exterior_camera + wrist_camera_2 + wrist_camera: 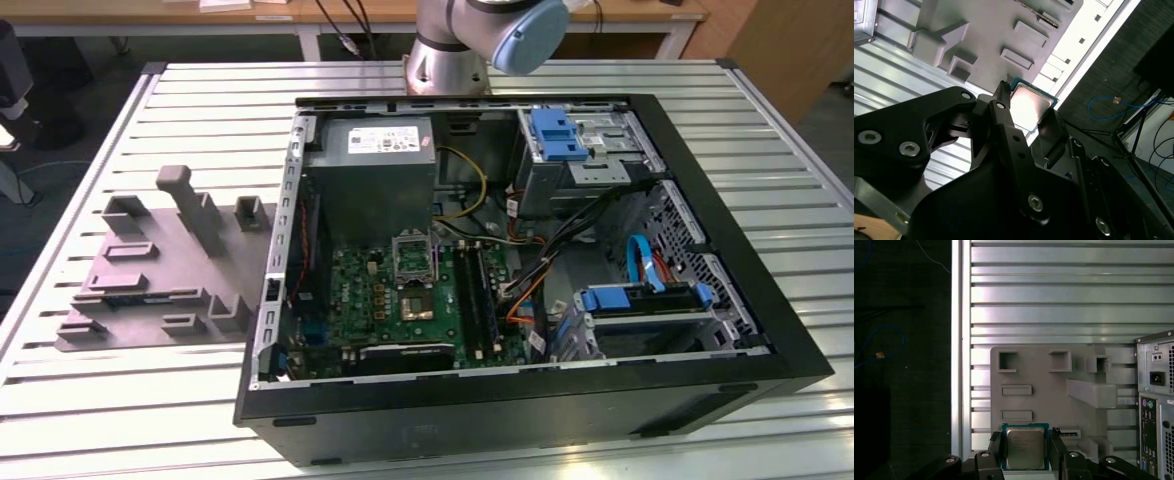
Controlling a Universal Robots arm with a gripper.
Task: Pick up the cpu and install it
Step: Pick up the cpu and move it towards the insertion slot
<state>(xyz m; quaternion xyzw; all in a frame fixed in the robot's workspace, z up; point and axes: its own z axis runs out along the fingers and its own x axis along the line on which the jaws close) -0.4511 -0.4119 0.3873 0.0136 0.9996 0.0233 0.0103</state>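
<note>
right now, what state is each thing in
gripper: shut on the cpu
cpu: gripped by two opposite edges, held over the grey fixture
grey fixture: lying flat on the table
computer case: lying on its side, panel off, inside exposed

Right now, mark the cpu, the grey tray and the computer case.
cpu (1025, 448): first wrist view, metal top.
grey tray (1050, 396): first wrist view, bare flat part.
computer case (534, 405): exterior view, black outer wall.
</note>
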